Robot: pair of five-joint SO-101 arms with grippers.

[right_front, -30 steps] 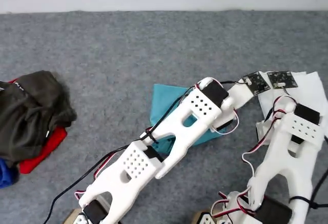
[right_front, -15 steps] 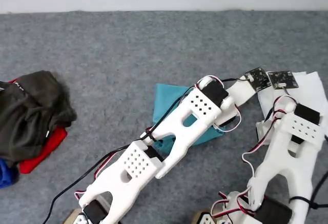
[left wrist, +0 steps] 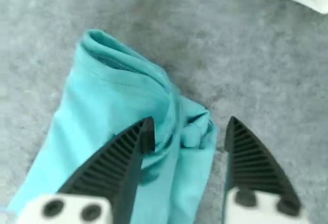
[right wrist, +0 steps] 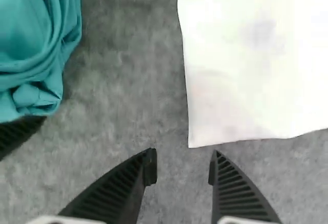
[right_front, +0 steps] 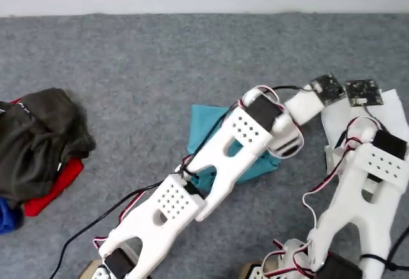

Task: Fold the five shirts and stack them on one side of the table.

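Teal shirt lies roughly folded in the middle of the grey table. In the high view most of its right half is hidden under the left arm. The white shirt lies flat at the right edge, its near part covered by the right arm and its right side cut off. At the far left a dark shirt sits heaped on a red shirt, with a blue shirt cut off by the edge.

The left gripper has its jaws spread wide on either side of the teal shirt's bunched end, holding nothing. The right gripper is parted too, over bare table just beside the white shirt's near-left corner.

Compared with a second ago, the left arm's wrist has swung slightly right and farther, the right arm has shifted right, and the teal shirt has stayed put.
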